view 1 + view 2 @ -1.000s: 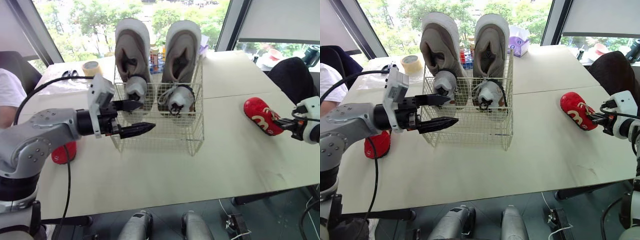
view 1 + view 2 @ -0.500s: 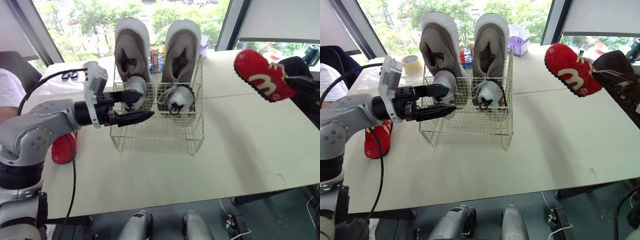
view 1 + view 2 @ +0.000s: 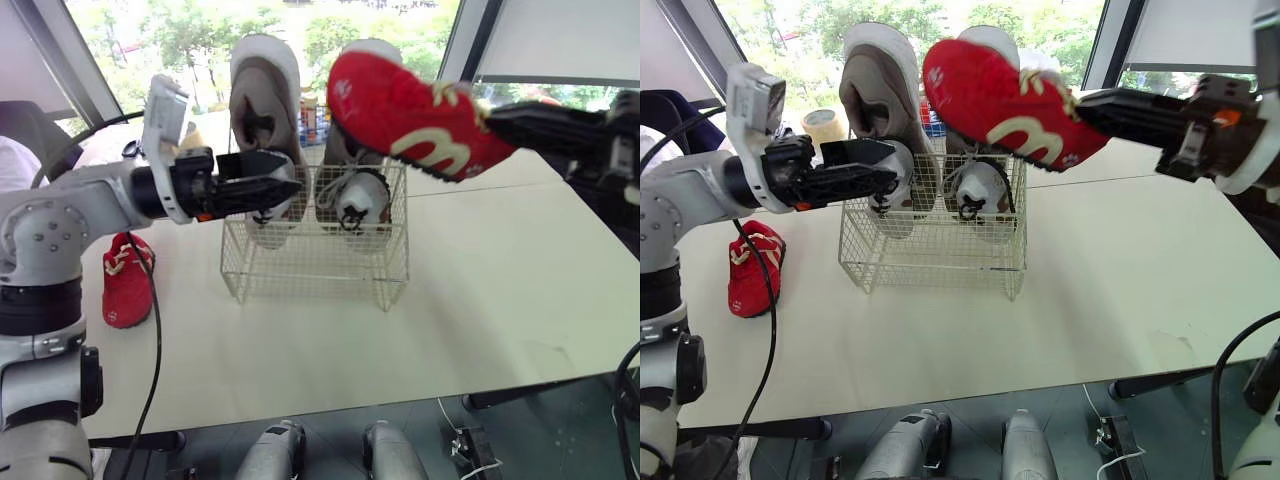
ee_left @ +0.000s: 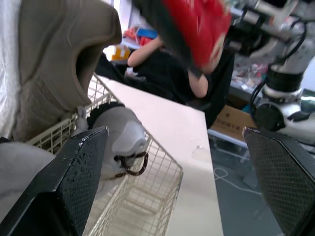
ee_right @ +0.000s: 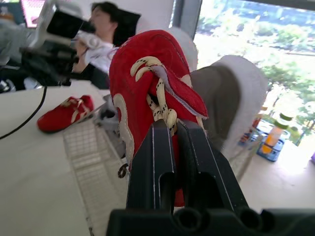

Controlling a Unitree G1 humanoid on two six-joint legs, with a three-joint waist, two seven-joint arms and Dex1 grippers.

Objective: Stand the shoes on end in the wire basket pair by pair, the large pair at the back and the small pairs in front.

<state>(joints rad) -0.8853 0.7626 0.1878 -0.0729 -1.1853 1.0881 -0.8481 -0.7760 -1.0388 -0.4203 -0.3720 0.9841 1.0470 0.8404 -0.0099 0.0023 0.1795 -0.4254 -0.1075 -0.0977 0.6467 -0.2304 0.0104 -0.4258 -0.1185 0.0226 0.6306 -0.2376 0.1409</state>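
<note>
A red shoe (image 3: 400, 115) hangs in the air, sole down, above the front of the wire basket (image 3: 320, 270). My right gripper (image 3: 487, 120) is shut on it at the laces. The other red shoe (image 3: 125, 285) lies on the table to the left of the basket. Two large grey shoes (image 3: 262, 110) stand on end at the back of the basket, toes down. My left gripper (image 3: 290, 190) is open at the basket's upper left edge, in front of the left grey shoe, with nothing between its fingers (image 4: 74, 182).
A tape roll (image 3: 820, 125) and small bottles sit on the table behind the basket. A person (image 3: 12, 160) sits at the far left. A black chair (image 3: 590, 150) stands at the right. Bare tabletop (image 3: 480, 300) stretches to the right of the basket.
My right gripper has lifted the red shoe off the table and carried it left to above the basket. The left gripper has risen to the basket's upper edge.
</note>
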